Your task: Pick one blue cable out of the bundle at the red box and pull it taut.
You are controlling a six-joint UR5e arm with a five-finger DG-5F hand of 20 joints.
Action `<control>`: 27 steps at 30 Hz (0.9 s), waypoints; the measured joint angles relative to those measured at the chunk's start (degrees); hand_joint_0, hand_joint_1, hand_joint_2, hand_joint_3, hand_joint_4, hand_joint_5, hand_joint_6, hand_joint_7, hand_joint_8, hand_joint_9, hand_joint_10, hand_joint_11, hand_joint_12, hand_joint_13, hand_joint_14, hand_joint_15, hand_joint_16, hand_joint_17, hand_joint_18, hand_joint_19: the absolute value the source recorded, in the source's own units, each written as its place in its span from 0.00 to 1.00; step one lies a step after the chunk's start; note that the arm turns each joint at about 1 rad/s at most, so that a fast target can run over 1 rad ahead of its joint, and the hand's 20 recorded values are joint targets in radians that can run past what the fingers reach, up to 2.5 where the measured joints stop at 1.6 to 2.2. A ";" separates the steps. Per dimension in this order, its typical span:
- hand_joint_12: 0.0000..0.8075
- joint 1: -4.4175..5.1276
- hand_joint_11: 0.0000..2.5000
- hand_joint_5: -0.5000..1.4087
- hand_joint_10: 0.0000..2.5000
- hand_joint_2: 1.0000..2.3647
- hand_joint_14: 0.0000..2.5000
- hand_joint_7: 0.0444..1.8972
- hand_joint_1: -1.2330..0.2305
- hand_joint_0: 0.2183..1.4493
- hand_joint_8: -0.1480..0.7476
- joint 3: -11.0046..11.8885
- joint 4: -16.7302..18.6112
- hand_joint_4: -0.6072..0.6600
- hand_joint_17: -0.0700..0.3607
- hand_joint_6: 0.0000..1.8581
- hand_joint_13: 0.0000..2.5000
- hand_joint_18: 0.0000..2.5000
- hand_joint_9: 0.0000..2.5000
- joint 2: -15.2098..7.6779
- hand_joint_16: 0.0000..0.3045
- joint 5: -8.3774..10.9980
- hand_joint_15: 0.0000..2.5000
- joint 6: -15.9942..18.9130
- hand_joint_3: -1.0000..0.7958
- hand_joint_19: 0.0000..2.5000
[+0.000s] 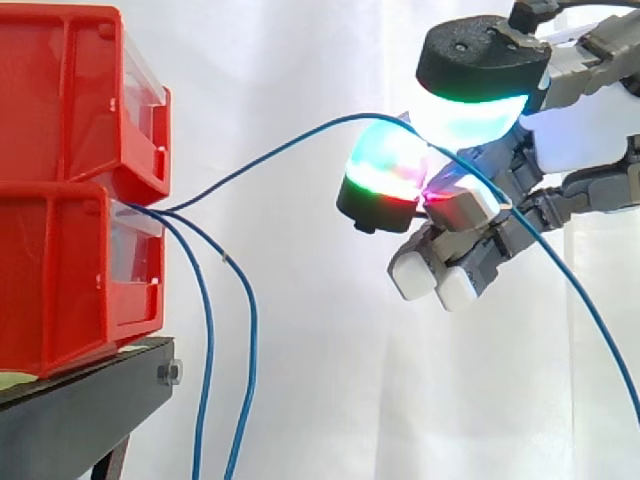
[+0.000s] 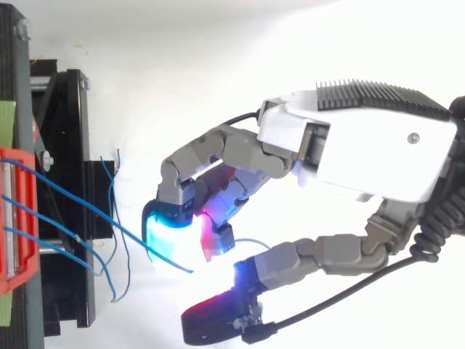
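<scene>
White curtain (image 1: 300, 60) bkgd; my hand (image 2: 363, 153) pinches one blue cable (image 1: 280, 149) btwn pads, drawn away from red box (image 1: 60, 270) to clear slack ones (image 1: 205, 380). Bowed, not yet taut.

you get bright, even light in both views. the white curtain (image 1: 300, 60) is washed out to near-pure white, and in the top view glare off the pale background spills over the light shell of the hand (image 2: 363, 156). its pads (image 1: 385, 165) glow cyan and green, turning red-magenta where they pinch the blue cable (image 1: 250, 163). the red bins (image 1: 60, 200) stay vivid, while the black stand (image 1: 80, 420) beneath them sits in soft shade.
</scene>
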 measured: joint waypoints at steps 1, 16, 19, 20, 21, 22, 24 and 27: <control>0.51 0.00 0.41 0.20 0.00 0.01 0.01 0.48 0.30 0.27 0.60 0.00 0.00 0.57 0.42 0.47 0.29 0.27 0.44 0.00 0.16 0.00 0.17 0.00 0.34 0.18; 0.51 0.02 0.41 0.21 0.00 0.00 0.01 0.50 0.32 0.26 0.61 0.01 -0.09 0.56 0.42 0.47 0.30 0.27 0.45 0.00 0.16 0.00 0.17 0.17 0.29 0.18; 0.51 0.03 0.40 0.21 0.00 0.00 0.01 0.51 0.32 0.25 0.61 0.01 -0.10 0.56 0.43 0.47 0.30 0.28 0.46 0.01 0.17 0.00 0.17 0.27 0.28 0.17; 0.52 0.06 0.40 0.21 0.00 0.00 0.01 0.51 0.32 0.25 0.61 0.01 -0.11 0.56 0.43 0.47 0.31 0.28 0.46 0.02 0.17 0.00 0.17 0.33 0.28 0.17; 0.52 0.10 0.40 0.21 0.00 0.00 0.01 0.51 0.32 0.25 0.61 0.01 -0.13 0.56 0.43 0.47 0.31 0.28 0.46 0.02 0.17 0.02 0.17 0.43 0.28 0.17; 0.52 0.12 0.40 0.21 0.00 0.00 0.01 0.51 0.33 0.25 0.62 0.01 -0.14 0.56 0.43 0.47 0.31 0.28 0.46 0.01 0.17 0.04 0.17 0.52 0.28 0.17; 0.52 0.16 0.40 0.22 0.00 0.00 0.01 0.51 0.33 0.24 0.62 0.02 -0.22 0.56 0.43 0.47 0.31 0.29 0.46 0.01 0.17 0.06 0.17 0.75 0.28 0.17; 0.52 0.22 0.39 0.22 0.00 0.00 0.01 0.52 0.33 0.24 0.62 0.03 -0.38 0.56 0.43 0.47 0.31 0.29 0.47 0.02 0.17 0.06 0.17 1.06 0.28 0.17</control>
